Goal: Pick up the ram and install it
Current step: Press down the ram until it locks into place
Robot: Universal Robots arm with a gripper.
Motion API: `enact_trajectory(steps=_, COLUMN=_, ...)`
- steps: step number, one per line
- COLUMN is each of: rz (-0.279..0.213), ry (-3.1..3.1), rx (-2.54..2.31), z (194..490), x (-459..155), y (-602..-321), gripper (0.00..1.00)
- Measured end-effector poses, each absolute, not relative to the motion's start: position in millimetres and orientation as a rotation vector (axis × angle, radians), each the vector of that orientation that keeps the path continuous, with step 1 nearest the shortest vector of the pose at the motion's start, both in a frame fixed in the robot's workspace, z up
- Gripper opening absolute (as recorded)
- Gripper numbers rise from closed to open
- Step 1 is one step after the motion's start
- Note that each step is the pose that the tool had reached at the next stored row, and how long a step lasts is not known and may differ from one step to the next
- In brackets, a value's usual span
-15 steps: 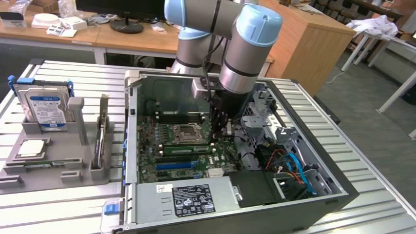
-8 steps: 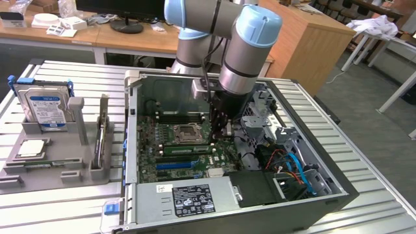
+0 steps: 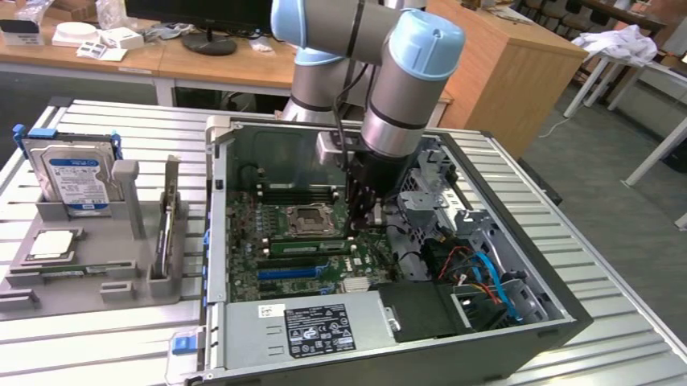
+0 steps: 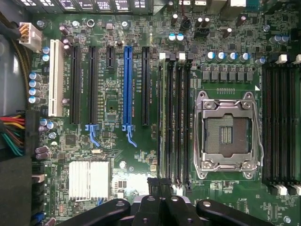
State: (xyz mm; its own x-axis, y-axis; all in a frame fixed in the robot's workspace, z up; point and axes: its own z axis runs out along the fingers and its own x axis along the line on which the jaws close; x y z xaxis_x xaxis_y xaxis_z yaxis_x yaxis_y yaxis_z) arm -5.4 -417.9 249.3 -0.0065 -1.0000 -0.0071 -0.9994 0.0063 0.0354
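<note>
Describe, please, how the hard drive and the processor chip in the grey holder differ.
The hard drive stands upright; the processor chip lies flat. The hard drive is bigger and boxy; the processor chip is a thin square. The hard drive bears a blue label; the processor chip has a plain silver top. Both sit in the grey holder, to the exterior view's left of the computer case.

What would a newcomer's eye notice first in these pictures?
The blue-grey robot arm reaches down into the open computer case in the middle of the exterior view. Its shut fingers stand over the memory slots beside the silver processor socket. A blue-labelled hard drive stands at the exterior view's left.
</note>
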Motion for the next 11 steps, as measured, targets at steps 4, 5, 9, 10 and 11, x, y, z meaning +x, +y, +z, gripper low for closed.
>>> enact_trajectory(steps=4, rz=-0.047, ry=-2.214, rx=2.200, z=248.4, x=-5.4, y=-418.0, gripper=0.11)
enact_trajectory(steps=5, rz=-0.047, ry=-2.214, rx=2.200, z=248.2, x=-5.4, y=-417.9, gripper=0.11)
enact_trajectory(steps=9, rz=-0.047, ry=-2.214, rx=2.200, z=248.1, x=-4.8, y=-417.9, gripper=0.11)
enact_trajectory(steps=10, rz=-0.047, ry=-2.214, rx=2.200, z=248.1, x=-4.5, y=-417.9, gripper=0.11)
enact_trajectory(steps=11, rz=-0.047, ry=-2.214, rx=2.200, z=248.0, x=-4.3, y=-417.9, gripper=0.11)
